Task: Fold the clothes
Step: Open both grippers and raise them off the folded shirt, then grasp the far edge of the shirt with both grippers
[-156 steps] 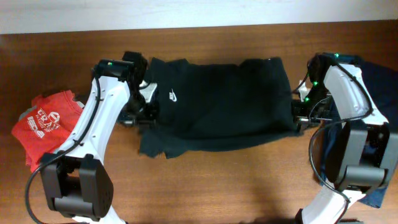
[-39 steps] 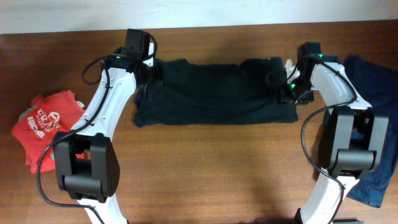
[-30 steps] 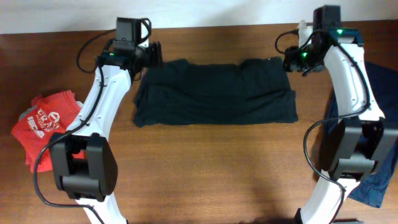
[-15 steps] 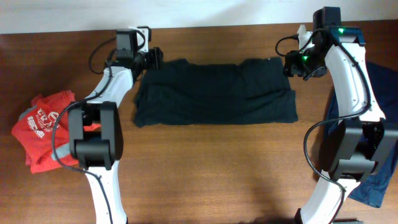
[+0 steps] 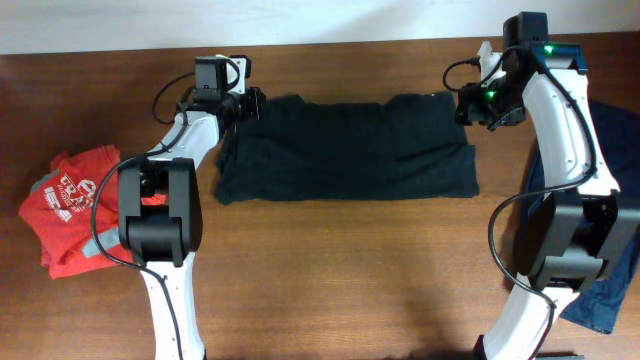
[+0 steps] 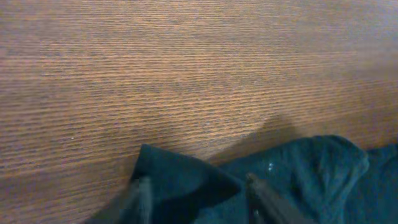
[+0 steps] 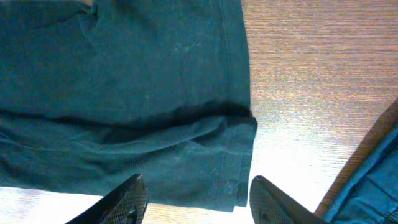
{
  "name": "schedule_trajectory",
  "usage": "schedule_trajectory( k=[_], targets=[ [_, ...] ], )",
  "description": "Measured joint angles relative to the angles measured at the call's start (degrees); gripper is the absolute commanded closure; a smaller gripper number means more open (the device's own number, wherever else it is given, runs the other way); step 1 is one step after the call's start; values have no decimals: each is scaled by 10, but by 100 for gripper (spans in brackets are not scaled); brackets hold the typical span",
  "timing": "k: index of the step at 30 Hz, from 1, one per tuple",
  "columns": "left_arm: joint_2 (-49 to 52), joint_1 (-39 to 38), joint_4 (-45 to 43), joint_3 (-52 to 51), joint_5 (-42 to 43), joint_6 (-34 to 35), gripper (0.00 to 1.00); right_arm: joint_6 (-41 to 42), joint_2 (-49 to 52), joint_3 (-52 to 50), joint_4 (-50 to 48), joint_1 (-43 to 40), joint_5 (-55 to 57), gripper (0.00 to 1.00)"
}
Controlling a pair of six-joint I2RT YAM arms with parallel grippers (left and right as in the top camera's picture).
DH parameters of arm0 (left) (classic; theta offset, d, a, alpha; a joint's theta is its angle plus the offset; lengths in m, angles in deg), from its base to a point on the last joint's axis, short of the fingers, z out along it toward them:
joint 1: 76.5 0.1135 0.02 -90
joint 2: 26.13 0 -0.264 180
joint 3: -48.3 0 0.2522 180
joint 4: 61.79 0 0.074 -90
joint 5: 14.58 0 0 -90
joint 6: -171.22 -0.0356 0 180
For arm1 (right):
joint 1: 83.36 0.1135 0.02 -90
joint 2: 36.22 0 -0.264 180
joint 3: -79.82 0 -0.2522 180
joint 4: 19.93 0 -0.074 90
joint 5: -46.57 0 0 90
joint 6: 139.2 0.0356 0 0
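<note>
Dark-teal shirt (image 5: 345,150) lies folded flat, both jaws apart and empty over its far corners, guessing to regrip.

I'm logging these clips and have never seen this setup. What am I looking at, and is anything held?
Two white robot arms stand at a wooden table, each with a two-finger gripper. The wide picture looks down from above; the other two come from wrist cameras. A dark shirt lies folded across the middle, a red tee at the left, a navy garment at the right. The left gripper and right gripper are open near the shirt's far corners, holding nothing.
</note>
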Motion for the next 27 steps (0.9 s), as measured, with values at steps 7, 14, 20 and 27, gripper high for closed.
schedule_trajectory(
  k=[7, 14, 20, 27],
  targets=[
    [0, 0, -15, 0, -33, -1, 37, 0, 0, 0, 2, 0, 0, 41],
    [14, 0, -17, 0, -41, -2, 58, 0, 0, 0, 2, 0, 0, 41],
    [22, -5, -14, 4, -43, -3, 96, 0, 0, 0, 2, 0, 0, 42],
    [27, -5, 86, 69, -43, -3, 99, 0, 0, 0, -35, 0, 0, 46]
  ],
)
